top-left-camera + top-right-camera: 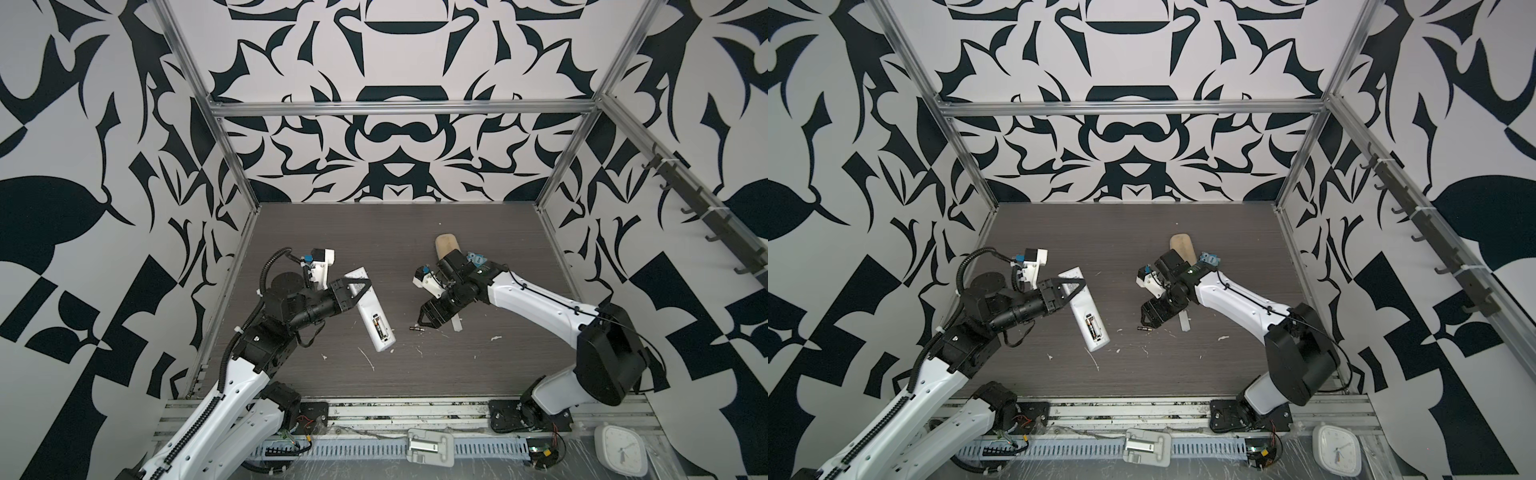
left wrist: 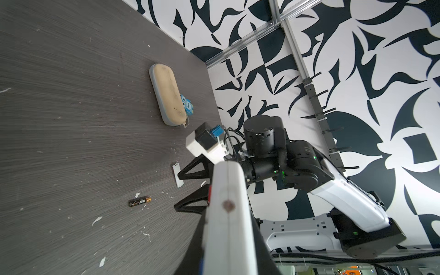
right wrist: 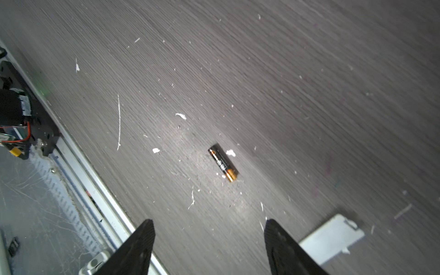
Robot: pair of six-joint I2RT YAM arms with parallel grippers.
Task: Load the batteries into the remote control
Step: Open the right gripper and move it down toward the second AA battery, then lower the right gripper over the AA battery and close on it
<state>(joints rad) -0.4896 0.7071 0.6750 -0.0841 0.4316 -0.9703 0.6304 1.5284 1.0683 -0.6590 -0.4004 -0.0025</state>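
Remote control [image 1: 368, 313] is over the left half of the table [image 1: 478, 374], gripped across its far part by the left gripper [image 1: 360, 291], whose jaws are clamped on its front and back faces. Its plain back faces up and the compartment near its lower end is uncovered, with one battery [image 1: 376, 326] lying inside. I cannot tell if the near end touches the surface. The second battery [image 3: 223, 162] lies flat about the middle of the table, a little nearer to the front edge. The right gripper [image 3: 209, 223] hangs just beside it with jaws wide apart and empty, and the battery is ahead of the fingertips, not between them. A small grey-white cover [image 3: 331, 238] lies flat next to one finger. A beige oblong case [image 2: 167, 95] lies toward the back right corner, with a small blue thing [image 2: 187, 104] against its side. The table is dark grey with fine wood grain, with white scraps [image 3: 118, 121] scattered over it. The walls are white with big black shapes, joined by aluminium bars. A row of dark hooks [image 1: 692, 203] runs along the right wall. A white clock [image 1: 620, 451] lies beyond the front edge, near the right corner.
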